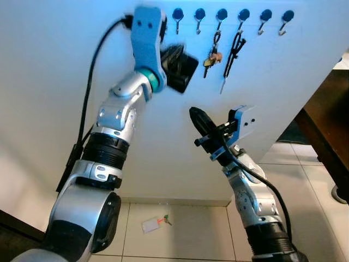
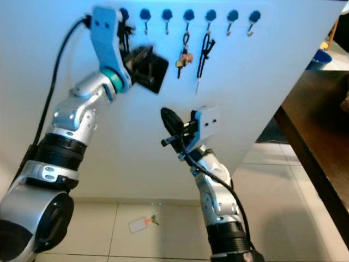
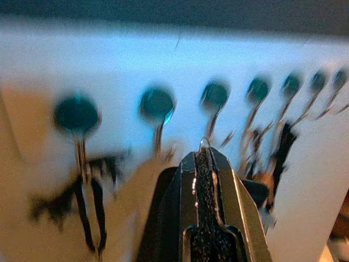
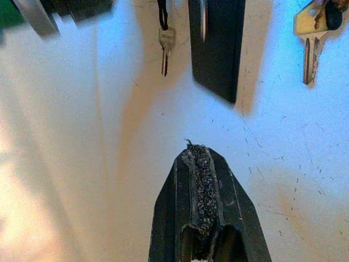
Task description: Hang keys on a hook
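A row of blue hooks (image 1: 221,13) runs along the top of the white wall. My left gripper (image 1: 182,68) is raised just below the left end of the row, fingers shut; a small metal glint shows at the tip (image 3: 204,148). A black-corded key (image 4: 166,39) hangs from the leftmost hook (image 3: 76,114), beside that gripper. A brass key bunch (image 1: 211,57) and a black lanyard (image 1: 234,50) hang from hooks further right. My right gripper (image 1: 197,117) is lower, shut on nothing, pointing at the bare wall.
A white tag with a small key (image 1: 151,224) lies on the tiled floor at the foot of the wall. A dark table (image 1: 327,125) stands to the right. The two rightmost hooks (image 1: 265,15) are bare.
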You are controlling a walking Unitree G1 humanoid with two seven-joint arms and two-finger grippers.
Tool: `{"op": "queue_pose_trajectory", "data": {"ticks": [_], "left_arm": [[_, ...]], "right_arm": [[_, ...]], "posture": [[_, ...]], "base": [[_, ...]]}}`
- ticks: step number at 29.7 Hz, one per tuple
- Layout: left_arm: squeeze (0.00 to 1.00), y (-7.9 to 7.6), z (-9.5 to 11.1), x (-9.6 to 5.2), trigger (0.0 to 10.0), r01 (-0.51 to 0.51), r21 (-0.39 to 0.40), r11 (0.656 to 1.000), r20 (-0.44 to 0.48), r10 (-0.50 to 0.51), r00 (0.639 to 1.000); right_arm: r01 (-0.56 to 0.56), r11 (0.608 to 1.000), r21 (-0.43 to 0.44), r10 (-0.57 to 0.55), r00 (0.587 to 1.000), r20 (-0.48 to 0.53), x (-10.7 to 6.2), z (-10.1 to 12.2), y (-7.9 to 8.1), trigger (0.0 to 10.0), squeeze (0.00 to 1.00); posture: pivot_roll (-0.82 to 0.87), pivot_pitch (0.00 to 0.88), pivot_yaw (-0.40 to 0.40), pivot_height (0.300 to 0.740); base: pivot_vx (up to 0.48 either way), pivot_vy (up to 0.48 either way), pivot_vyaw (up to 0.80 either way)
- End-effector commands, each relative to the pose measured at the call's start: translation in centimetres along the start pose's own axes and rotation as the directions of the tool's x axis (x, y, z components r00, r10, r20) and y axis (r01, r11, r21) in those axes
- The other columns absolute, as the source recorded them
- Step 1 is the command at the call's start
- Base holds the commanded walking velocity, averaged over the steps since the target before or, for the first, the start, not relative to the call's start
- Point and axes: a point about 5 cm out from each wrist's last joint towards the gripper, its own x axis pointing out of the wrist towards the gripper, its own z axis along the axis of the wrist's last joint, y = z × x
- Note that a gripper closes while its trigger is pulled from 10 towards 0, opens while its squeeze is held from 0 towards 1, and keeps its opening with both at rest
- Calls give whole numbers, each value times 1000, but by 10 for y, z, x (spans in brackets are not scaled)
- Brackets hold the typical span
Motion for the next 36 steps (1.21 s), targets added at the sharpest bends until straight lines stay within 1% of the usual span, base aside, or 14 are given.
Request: {"op": "queue_pose_trajectory", "data": {"ticks": [1, 7, 10, 15, 16, 19, 20, 22, 23, 27, 29, 33, 35, 36], "left_arm": [[0, 0, 2, -4, 10000, 13, 10, 1000, 26, -13, 1000], [0, 1, 6, -7, 10000, 25, 17, 1000, 59, -26, 998], [0, 3, 6, -4, 10000, -3, 32, 999, 50, 1, 999], [0, 5, 5, -1, 10000, -33, 33, 999, 42, 31, 999], [0, 7, 2, 2, 10000, -65, 33, 997, 22, 64, 998], [0, 8, 1, 3, 10000, -77, 32, 997, 13, 76, 997], [0, 11, -1, 4, 10000, -103, 36, 994, -4, 104, 995], [0, 11, -1, 4, 10000, -103, 36, 994, -4, 104, 995], [0, 19, -4, 5, 10000, -167, 30, 985, -32, 168, 985], [0, 21, -5, 5, 10000, -187, 27, 982, -40, 188, 981], [0, 28, -11, 5, 10000, -237, 11, 972, -90, 237, 967], [0, 31, -16, 5, 10000, -263, -2, 965, -130, 261, 957], [0, 31, -16, 5, 10000, -263, -2, 965, -130, 261, 957], [0, 29, -19, 5, 10000, -234, -3, 972, -149, 231, 962]], "right_arm": [[1, 1000, 4, -1, 1000, -9, -1, -3, 0, 10000, 0], [2, 1000, 4, -2, 1000, -8, -1, -3, 0, 10000, 0], [0, 1000, 4, 0, 1000, -8, -1, -2, 0, 10000, 0], [-1, 1000, 4, 1, 1000, -7, -1, -2, 0, 10000, 0], [-1, 1000, 4, 1, 1000, -7, -1, -2, 1, 10000, 0], [-1, 1000, 4, 1, 1000, -8, -1, -2, 1, 10000, 0], [-1, 1000, 4, 1, 1000, -8, -1, -2, 1, 10000, 0], [-1, 1000, 4, 1, 1000, -8, -1, -2, 1, 10000, 0], [1, 1000, 4, -1, 1000, -7, -1, -2, 1, 10000, 0], [1, 1000, 4, -1, 1000, -7, -1, -2, 1, 10000, 0], [1, 1000, 5, -1, 1000, -8, -1, -3, 1, 10000, 0], [1, 1000, 6, -1, 1000, -8, -1, -3, 1, 10000, 0], [1, 1000, 6, -1, 1000, -8, -1, -3, 1, 10000, 0], [2, 1000, 6, -2, 1000, -8, -1, -3, 1, 10000, 0]], "posture": [[72, 160, 99, 740], [74, 161, 97, 740], [73, 160, 97, 740], [72, 161, 97, 740], [71, 162, 100, 740], [70, 162, 100, 740], [70, 162, 101, 740], [70, 162, 101, 740], [69, 162, 103, 740], [69, 162, 103, 740], [71, 162, 104, 740], [71, 163, 104, 740], [71, 163, 104, 740], [71, 163, 103, 740]], "base": [[0, 0, 0], [0, 0, 0], [0, 0, 0], [0, 0, 0], [0, 0, 0], [0, 0, 0], [0, 0, 0], [0, 0, 0], [0, 0, 0], [0, 0, 0], [0, 0, 0], [0, 0, 0], [0, 0, 0], [0, 0, 0]]}}
